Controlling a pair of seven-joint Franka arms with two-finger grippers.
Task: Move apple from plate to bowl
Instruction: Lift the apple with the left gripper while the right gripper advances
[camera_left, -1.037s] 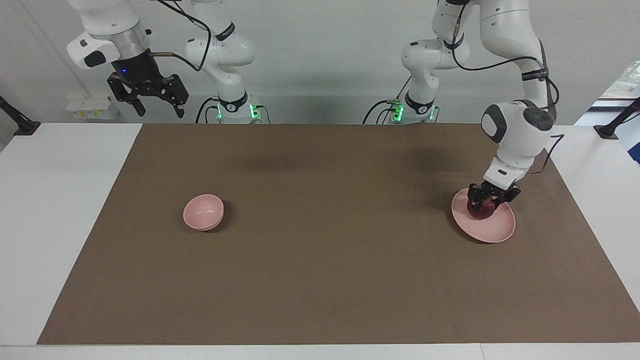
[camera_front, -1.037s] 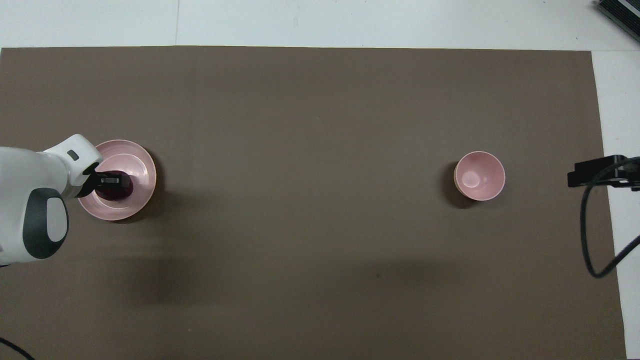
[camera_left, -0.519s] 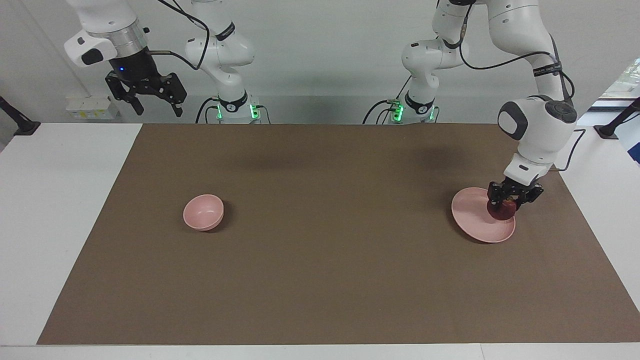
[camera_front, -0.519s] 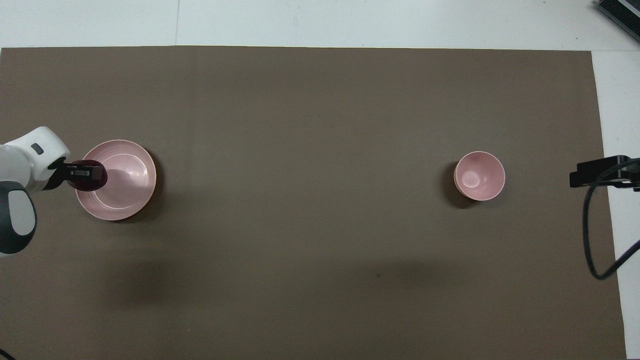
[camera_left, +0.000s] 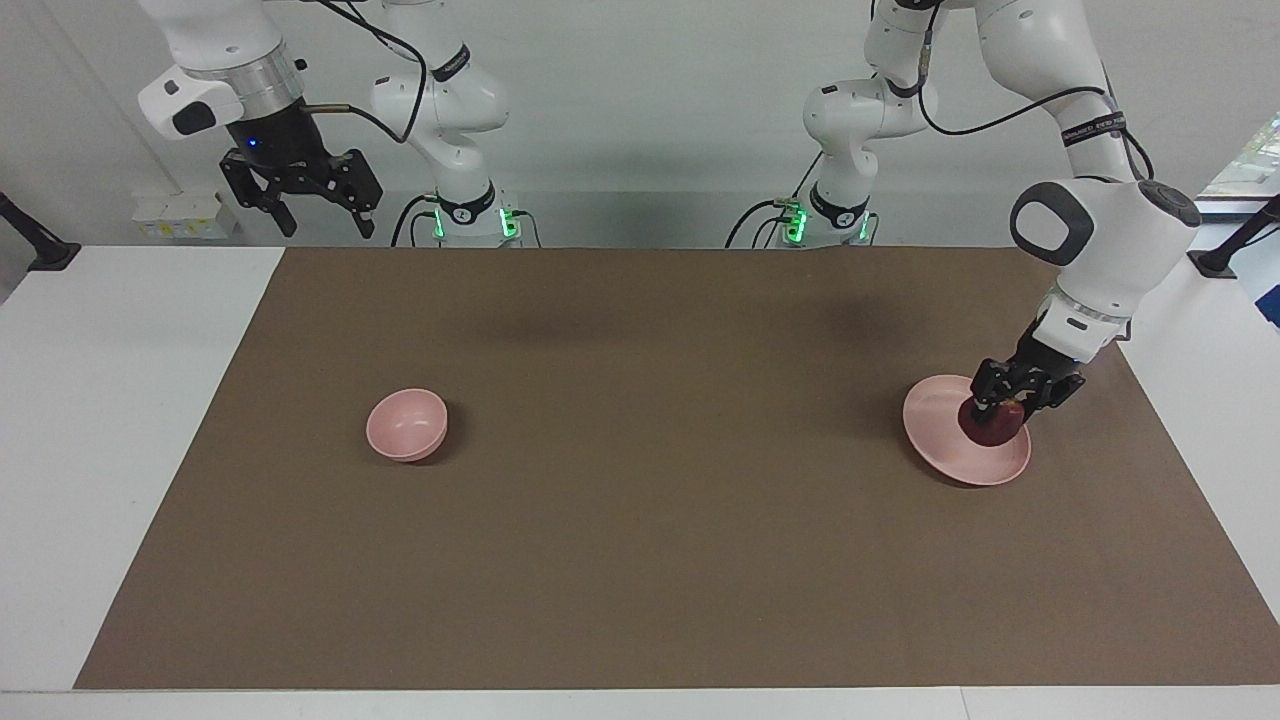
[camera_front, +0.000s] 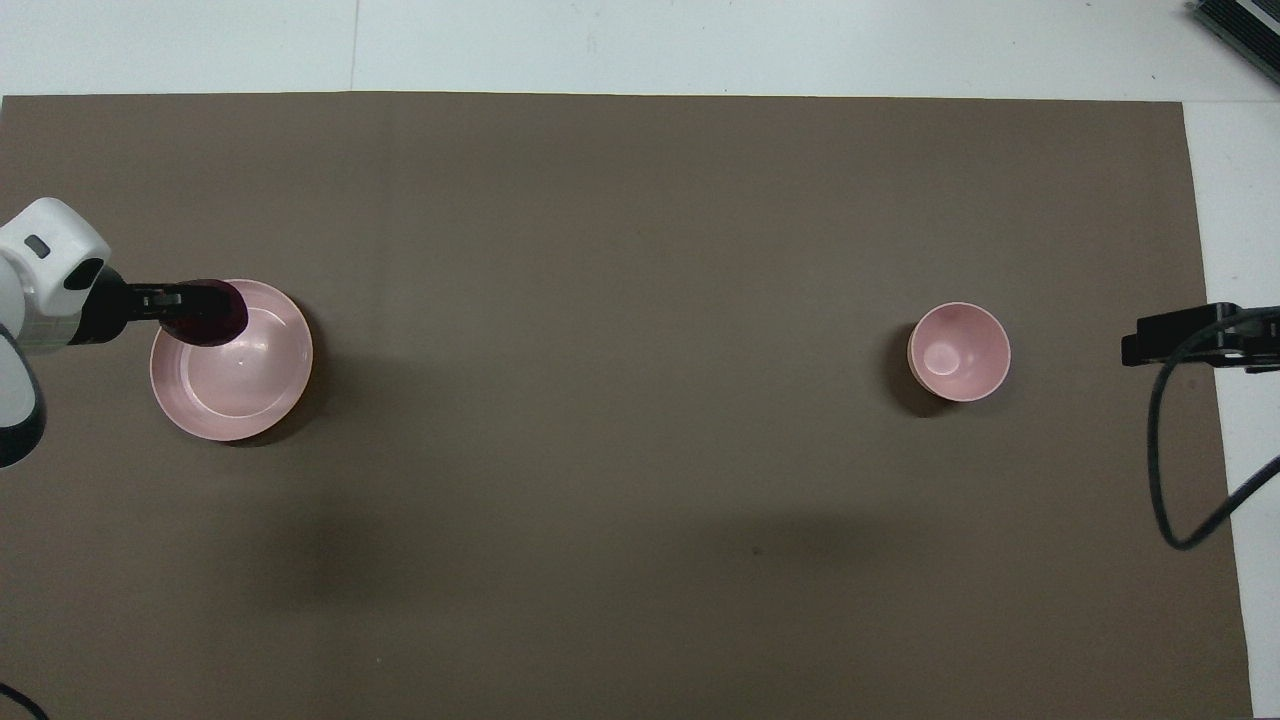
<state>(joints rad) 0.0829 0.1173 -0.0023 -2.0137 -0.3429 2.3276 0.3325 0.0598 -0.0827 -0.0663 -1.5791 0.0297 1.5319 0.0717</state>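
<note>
The dark red apple (camera_left: 993, 426) is held in my left gripper (camera_left: 1006, 408), which is shut on it. The apple is low over the pale pink plate (camera_left: 935, 420), near the plate's rim at the left arm's end of the table. The apple does not touch the plate. In the overhead view the apple (camera_front: 210, 313) covers the plate's (camera_front: 245, 375) rim and the left gripper (camera_front: 178, 300) reaches in tilted. The small pink bowl (camera_left: 406, 425) stands empty toward the right arm's end and also shows in the overhead view (camera_front: 958, 352). My right gripper (camera_left: 323, 222) waits open, raised above the table's edge.
A brown mat (camera_left: 640, 560) covers the table between the plate and the bowl. White table margins (camera_left: 120, 450) lie at both ends. A black cable (camera_front: 1165, 480) hangs from the right arm near the bowl's end.
The left gripper carried the apple from the plate's middle out toward the rim at the left arm's end, and its wrist tilted. The right gripper shifted only slightly.
</note>
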